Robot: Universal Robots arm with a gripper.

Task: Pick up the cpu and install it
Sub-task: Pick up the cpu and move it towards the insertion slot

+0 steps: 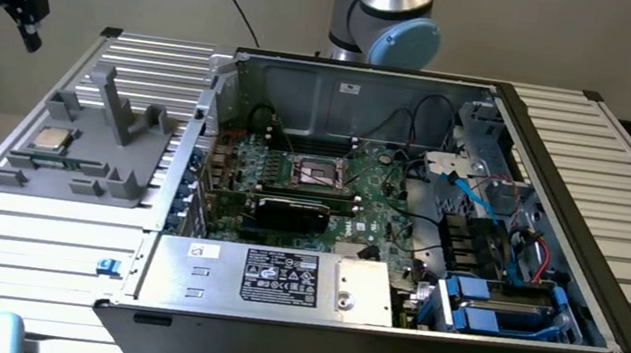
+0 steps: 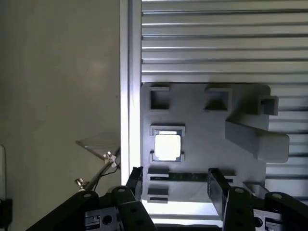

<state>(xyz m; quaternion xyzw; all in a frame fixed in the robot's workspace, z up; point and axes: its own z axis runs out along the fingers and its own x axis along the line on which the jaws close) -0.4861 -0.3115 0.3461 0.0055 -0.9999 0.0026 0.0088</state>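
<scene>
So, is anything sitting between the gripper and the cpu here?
Nothing visible does. The open gripper hangs in the air near the grey holder, and the cpu lies uncovered in its recess there, with only air between them.

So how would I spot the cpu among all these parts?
Find the open computer case; to the exterior view's left of it a grey plastic holder lies on the slatted table. The cpu sits there: the only shiny, pale metal square.

Gripper (image 2: 175, 184) spread wide — cpu (image 2: 167, 147) seemingly in holder (image 2: 202, 132).
</scene>
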